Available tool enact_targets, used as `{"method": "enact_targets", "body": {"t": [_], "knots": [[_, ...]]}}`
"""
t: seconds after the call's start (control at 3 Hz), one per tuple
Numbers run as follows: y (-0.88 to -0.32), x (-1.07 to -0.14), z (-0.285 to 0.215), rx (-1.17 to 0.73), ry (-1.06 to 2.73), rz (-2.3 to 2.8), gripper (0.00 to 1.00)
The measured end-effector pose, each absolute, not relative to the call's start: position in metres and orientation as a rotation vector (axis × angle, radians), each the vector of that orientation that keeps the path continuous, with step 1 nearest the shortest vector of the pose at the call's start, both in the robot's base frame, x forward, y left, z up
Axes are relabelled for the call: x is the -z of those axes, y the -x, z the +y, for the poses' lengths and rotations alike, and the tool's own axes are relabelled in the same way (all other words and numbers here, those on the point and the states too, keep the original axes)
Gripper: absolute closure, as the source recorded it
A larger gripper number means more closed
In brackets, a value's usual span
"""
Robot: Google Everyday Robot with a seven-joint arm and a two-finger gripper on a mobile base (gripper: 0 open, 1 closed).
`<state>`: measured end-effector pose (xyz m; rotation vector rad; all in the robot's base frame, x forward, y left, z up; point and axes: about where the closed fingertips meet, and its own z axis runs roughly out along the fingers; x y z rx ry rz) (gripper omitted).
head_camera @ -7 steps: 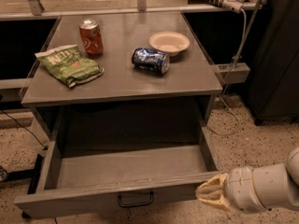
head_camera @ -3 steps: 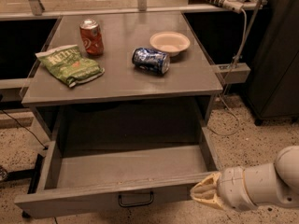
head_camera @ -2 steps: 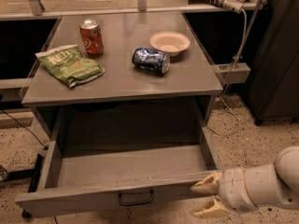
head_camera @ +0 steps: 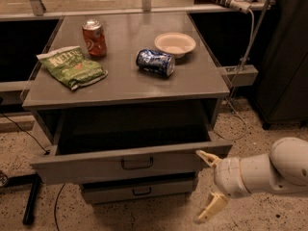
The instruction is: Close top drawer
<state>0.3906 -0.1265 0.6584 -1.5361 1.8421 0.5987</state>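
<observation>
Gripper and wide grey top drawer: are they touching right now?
Cannot tell. Camera view: the gripper, lower right, has its upper fingertip overlapping the wide grey top drawer; depth unclear.

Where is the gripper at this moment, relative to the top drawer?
The gripper is at the lower right of the camera view, open, just off the right end of the front of the top drawer.

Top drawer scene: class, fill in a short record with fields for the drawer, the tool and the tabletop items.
top drawer: partly open, not yet shut
handle: black pull, centre of the drawer's front
tool: open, low at the right end of the drawer's front
tabletop: upright red can, blue can on its side, bowl, green bag
</observation>
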Motion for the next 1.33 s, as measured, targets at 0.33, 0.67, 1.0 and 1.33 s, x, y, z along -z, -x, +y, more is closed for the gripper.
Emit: {"method": "enact_targets", "body": {"t": [0.33,0.67,1.0,1.33], "knots": [[-0.42,-0.661,-0.114,-0.607,1.564,1.789,0.18],[-0.451,-0.664,-0.109,-0.59,1.593,1.764,0.42],[-0.495,-0.668,-0.111,-0.518,1.623,1.781,0.65],[-0.497,-0.669,-0.107,-0.519,1.631,1.775,0.62]]}}
